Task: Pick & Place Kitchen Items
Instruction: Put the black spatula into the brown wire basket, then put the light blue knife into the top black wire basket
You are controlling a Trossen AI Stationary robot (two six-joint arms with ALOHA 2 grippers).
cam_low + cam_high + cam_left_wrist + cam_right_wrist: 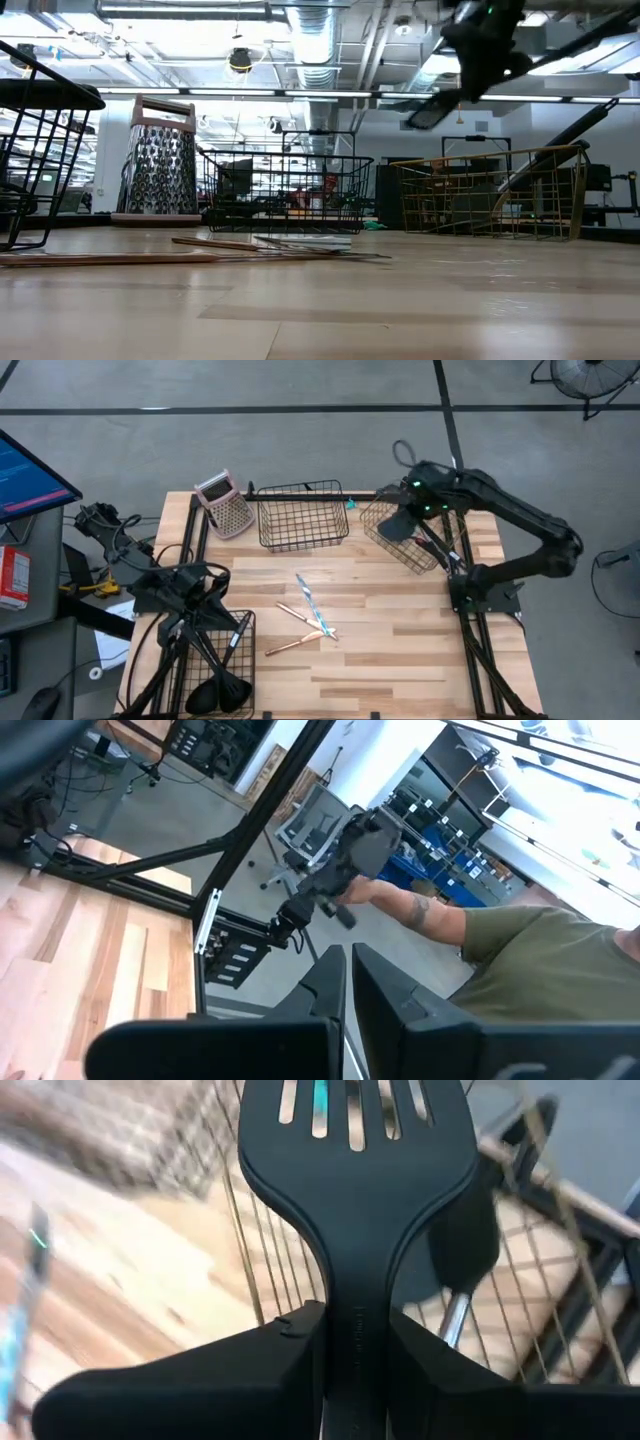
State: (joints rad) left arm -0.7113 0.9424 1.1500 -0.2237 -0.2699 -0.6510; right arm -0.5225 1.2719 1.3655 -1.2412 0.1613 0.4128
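Note:
My right gripper [408,512] is shut on a black slotted turner [355,1170] above the copper wire basket [405,538] at the far right. In the low view the turner's blade [430,110] hangs clear above that basket [490,195]. Another dark utensil with a silver shaft [455,1315] leans inside the basket. Two copper-coloured pieces [295,645] and a silver-teal piece [312,605] lie flat mid-table. Several black utensils [220,685] stand in the black basket [215,650] at the near left. My left gripper [348,985] is shut and empty beside it, pointing sideways, well above the table. My right gripper pinches the turner's handle [355,1315] between its two fingers, just behind the neck where the blade widens. The fingers lie along the handle, and the slotted blade [355,1120] sticks out ahead of them. The turner is lifted clear, tilted over the copper basket.
A second black wire basket [303,515] stands at the far middle, a pink-framed box grater [225,505] to its left. A person's arm and torso [520,950] show beyond the table in the left wrist view. Bare wood lies in the near right part [400,660].

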